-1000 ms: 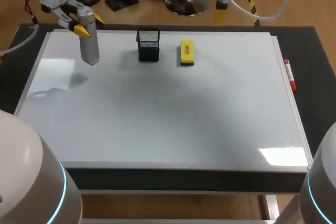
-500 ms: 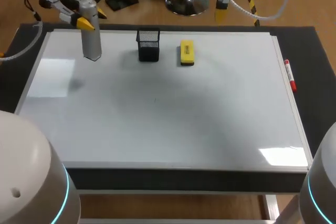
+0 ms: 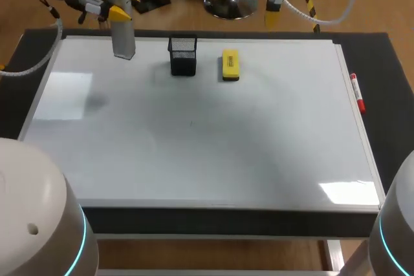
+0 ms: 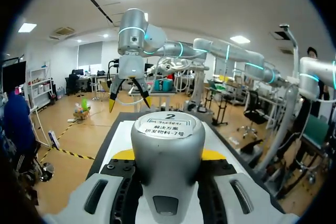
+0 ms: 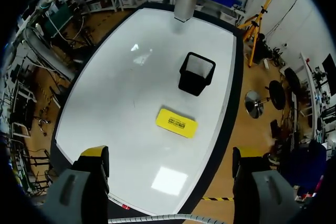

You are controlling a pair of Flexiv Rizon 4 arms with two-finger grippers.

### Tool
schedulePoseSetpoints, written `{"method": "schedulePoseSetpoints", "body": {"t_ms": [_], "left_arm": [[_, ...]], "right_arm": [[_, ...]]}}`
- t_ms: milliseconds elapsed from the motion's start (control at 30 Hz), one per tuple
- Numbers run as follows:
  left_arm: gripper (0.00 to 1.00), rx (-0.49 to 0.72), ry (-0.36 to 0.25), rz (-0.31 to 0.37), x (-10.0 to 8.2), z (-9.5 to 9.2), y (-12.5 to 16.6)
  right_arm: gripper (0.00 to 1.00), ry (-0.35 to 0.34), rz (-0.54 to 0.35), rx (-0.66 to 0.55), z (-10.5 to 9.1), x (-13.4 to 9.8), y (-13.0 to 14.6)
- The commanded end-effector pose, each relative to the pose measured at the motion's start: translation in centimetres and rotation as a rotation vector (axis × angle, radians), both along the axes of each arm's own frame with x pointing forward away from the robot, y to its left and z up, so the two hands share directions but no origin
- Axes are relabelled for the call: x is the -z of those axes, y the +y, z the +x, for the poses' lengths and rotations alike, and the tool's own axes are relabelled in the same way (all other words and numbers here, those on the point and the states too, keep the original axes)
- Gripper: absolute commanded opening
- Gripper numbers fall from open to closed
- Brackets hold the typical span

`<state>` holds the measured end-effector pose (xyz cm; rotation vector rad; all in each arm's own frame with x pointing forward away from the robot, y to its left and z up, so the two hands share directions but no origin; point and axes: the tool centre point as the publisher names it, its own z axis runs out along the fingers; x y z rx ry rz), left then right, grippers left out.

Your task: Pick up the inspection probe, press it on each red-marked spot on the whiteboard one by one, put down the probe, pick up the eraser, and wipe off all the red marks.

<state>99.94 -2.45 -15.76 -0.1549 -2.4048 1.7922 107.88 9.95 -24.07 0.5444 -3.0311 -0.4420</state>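
Your left pincer is clenched on the probe, yellow tips on either side of the grey body, as the left wrist view confirms. It grips near the top, and I'd say that's so the lower end is free to do the pressing. The probe hangs upright over the far left corner of the whiteboard, clear of the board, with its shadow falling well apart from it. Upright looks like the right carry: the tip should meet the board square.

Just right of the probe stands the black mesh holder, and right of that the yellow eraser lies flat. Both sit along the far edge, which leaves the middle of the board free for work. The red marker rests just outside the board's right frame, out of the way.

Your right pincer is released with nothing between its fingers. It sits high above the board looking down on the eraser and holder, so it doesn't crowd the left arm.

Here's the catch: I can't pick out any red marks on the board from either view. With the probe this near the holder, my guess is you're at the start or the end of the pressing step. The dark surface shows around the board's edges.
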Motion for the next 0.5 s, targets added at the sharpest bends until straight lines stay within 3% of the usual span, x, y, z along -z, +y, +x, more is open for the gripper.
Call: {"method": "schedulePoseSetpoints", "body": {"t_ms": [33, 500], "left_arm": [[0.00, -0.328, -0.101, -0.006, -0.5, -0.1, -1.0], [0.00, -0.253, -0.134, -0.057, -2.1, 2.5, -4.2]], "right_arm": [[1.00, 0.005, -0.006, -0.002, 0.2, -0.2, 0.0], [1.00, 0.005, -0.006, -0.002, 0.2, -0.2, 0.0]]}}
